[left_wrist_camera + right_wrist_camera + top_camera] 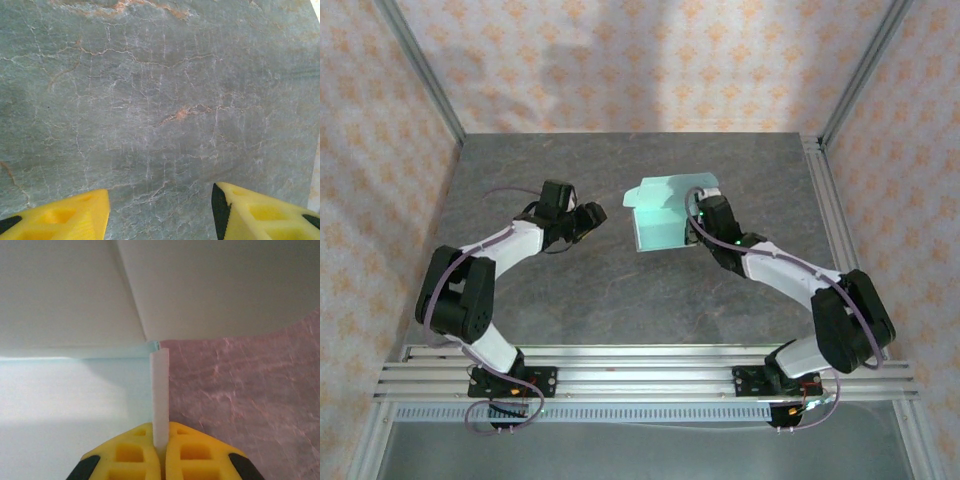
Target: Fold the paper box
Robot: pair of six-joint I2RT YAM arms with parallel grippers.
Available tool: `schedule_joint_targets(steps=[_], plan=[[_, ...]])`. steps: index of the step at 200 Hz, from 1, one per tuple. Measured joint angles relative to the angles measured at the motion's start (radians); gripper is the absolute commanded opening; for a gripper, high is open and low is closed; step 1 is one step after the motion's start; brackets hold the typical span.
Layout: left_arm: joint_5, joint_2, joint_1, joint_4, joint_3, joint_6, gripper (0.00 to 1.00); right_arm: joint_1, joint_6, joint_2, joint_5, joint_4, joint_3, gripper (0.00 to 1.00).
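The paper box is pale mint-green card, partly folded, standing on the grey table just right of centre. My right gripper is at its right edge, shut on it. In the right wrist view, yellow fingers pinch a thin upright wall of the paper box, with a mint floor panel to the left and pale flaps above. My left gripper sits to the left of the box, apart from it. Its yellow fingers stand open over bare table, with nothing between them.
The grey stone-pattern table spreads around both arms. Metal frame posts and patterned walls enclose it at the back and sides. An aluminium rail runs along the near edge under the arm bases.
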Motion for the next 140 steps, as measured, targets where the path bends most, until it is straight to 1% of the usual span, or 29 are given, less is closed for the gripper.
schedule_joint_targets(steps=[42,72,120,140], plan=[[-0.024,-0.002,0.000,-0.019,0.000,0.029,0.58,0.060,0.047,0.113,0.142,-0.037,-0.002,0.00],[-0.037,-0.003,0.000,-0.048,0.000,0.051,0.58,0.080,0.142,0.229,0.253,-0.116,0.040,0.00],[-0.055,-0.035,0.003,-0.083,0.000,0.074,0.58,0.102,0.220,0.293,0.375,-0.142,0.100,0.02],[-0.058,-0.047,0.010,-0.092,0.000,0.078,0.58,0.105,0.231,0.311,0.404,-0.145,0.113,0.05]])
